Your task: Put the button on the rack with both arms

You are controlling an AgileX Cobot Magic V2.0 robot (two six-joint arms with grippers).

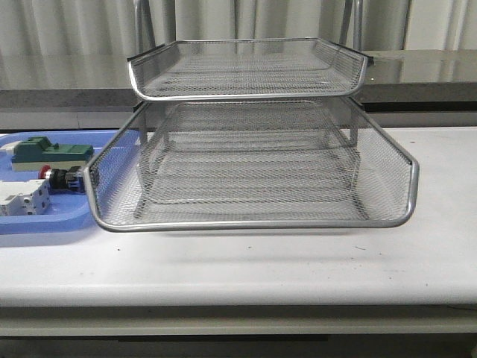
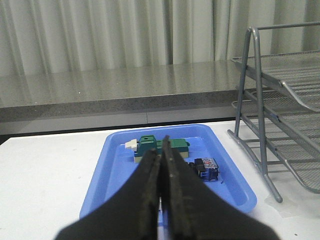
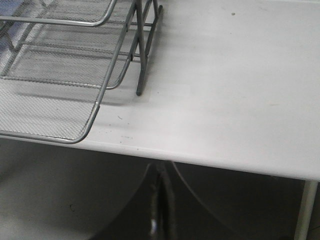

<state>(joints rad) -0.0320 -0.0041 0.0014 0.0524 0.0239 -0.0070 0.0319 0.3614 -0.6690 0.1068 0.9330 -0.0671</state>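
Note:
The button (image 1: 62, 177) lies on its side in the blue tray (image 1: 45, 221), red cap to the left, just outside the rack's left rim. In the left wrist view I see the button's blue rear block (image 2: 207, 168); the cap is hidden behind the fingers. The silver mesh rack (image 1: 253, 160) fills the middle of the table, also seen as rack (image 2: 290, 115) and rack (image 3: 60, 75). My left gripper (image 2: 161, 150) is shut and empty, hovering short of the tray. My right gripper (image 3: 161, 172) is shut and empty, above the table's front edge. Neither arm shows in the front view.
In the blue tray (image 2: 115, 170) also lie a green-topped block (image 1: 48, 151) (image 2: 150, 148) and a white breaker (image 1: 24, 201). A grey ledge (image 1: 59, 82) and curtains stand behind the table. The table's front edge (image 3: 225, 167) lies just ahead of the right gripper.

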